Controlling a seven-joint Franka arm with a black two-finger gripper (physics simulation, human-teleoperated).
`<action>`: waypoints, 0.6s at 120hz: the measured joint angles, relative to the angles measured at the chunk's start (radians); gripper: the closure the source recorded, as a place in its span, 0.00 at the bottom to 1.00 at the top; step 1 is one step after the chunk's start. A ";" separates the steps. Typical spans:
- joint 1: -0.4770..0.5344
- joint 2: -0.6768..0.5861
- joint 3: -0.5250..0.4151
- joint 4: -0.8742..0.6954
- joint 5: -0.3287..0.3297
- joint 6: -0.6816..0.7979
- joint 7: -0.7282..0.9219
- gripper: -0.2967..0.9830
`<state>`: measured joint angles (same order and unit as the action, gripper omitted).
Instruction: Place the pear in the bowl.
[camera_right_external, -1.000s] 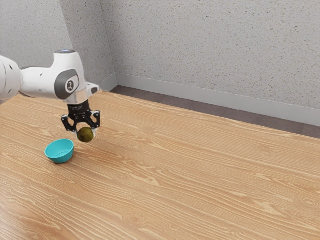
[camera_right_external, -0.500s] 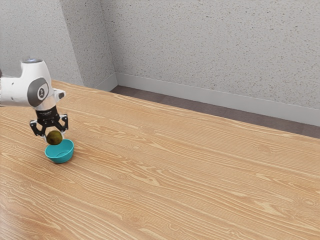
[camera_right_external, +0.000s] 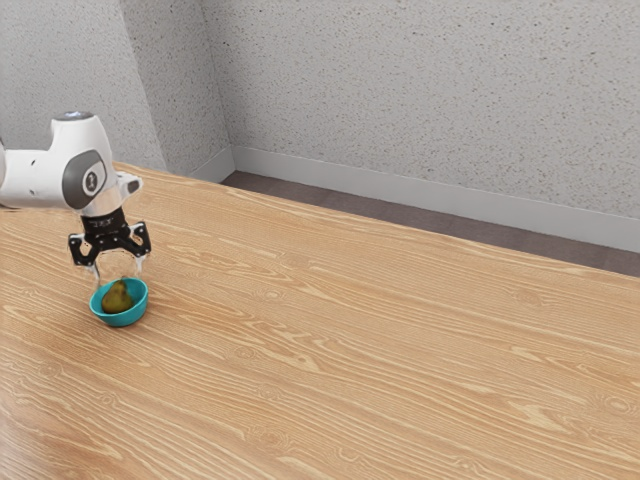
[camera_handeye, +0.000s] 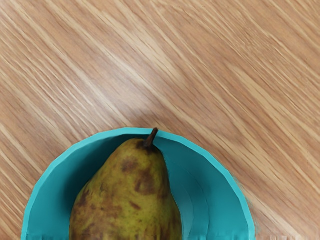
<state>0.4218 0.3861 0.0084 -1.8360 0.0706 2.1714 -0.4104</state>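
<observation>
The brown-green mottled pear (camera_right_external: 117, 298) is lying inside the round turquoise bowl (camera_right_external: 123, 319), which is sitting toward the exterior view's left on the light wood-grained worktop (camera_right_external: 350, 350). The pear's dark stem (camera_handeye: 151, 137) is pointing toward the bowl's rim. The black two-finger gripper (camera_right_external: 118, 267) is hovering open just above the pear, its fingers standing apart. A grey speckled wall (camera_right_external: 430, 100) is rising on the far side

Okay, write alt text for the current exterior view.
A brown-green pear sits in a round teal bowl on a wood-grain table; just above hangs the open black two-finger gripper of a white robot arm.
</observation>
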 joint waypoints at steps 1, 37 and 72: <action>-0.002 -0.004 0.000 0.000 0.000 0.000 0.000 0.32; -0.204 -0.288 0.009 0.008 -0.038 -0.152 0.054 0.27; -0.399 -0.349 0.061 0.236 -0.119 -0.423 0.206 0.25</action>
<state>0.0230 0.0369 0.0694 -1.5996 -0.0481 1.7483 -0.2048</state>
